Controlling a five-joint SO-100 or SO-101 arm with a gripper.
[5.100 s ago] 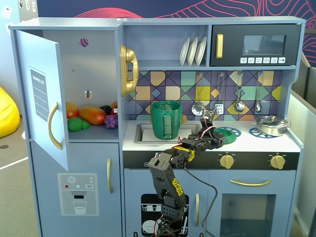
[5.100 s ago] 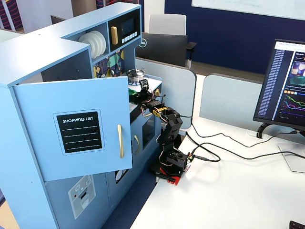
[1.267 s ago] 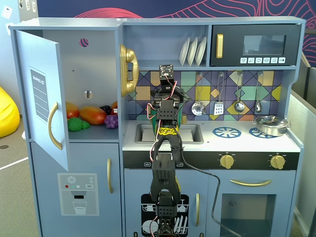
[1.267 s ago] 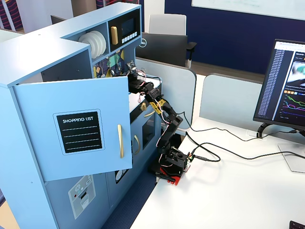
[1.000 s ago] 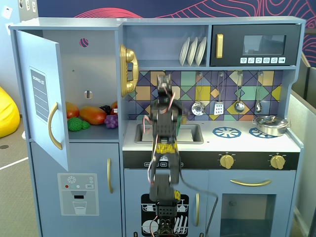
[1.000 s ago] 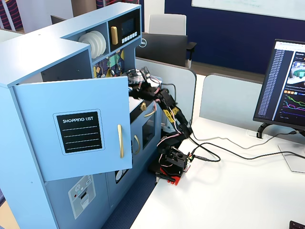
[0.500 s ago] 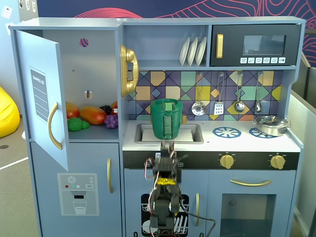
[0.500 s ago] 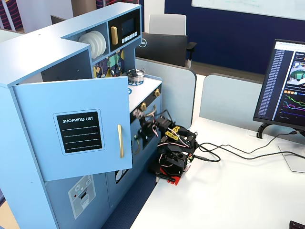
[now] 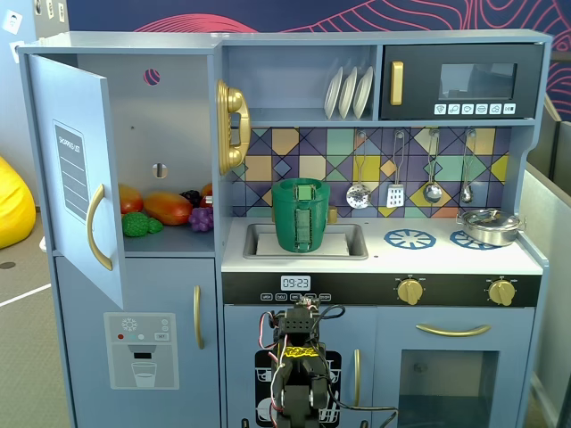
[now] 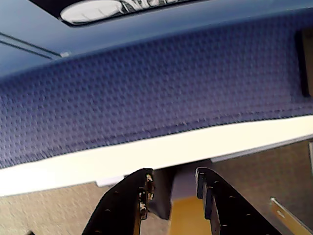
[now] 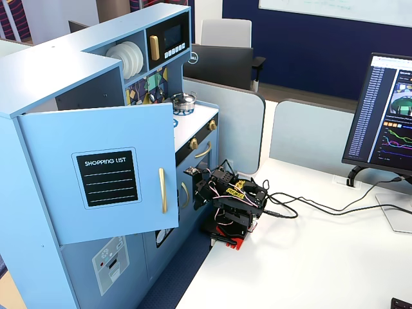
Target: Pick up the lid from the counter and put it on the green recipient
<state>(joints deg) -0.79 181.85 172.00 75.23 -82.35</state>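
My claw (image 10: 172, 183) sits open and empty, folded low below the counter (image 9: 446, 259) front edge. No lid sits on the green pot (image 9: 301, 218), in the sink (image 9: 352, 239) near the counter's left end.

One green pot (image 9: 301, 215), three plates (image 9: 348, 92)

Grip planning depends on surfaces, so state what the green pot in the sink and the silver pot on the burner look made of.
The tall dark-green pot with a ribbed strap handle looks like moulded plastic: opaque, even colour, dull sheen. The low shiny silver pot looks like polished metal: bright mirror-like highlights on its lid and wall, though chromed plastic cannot be ruled out.
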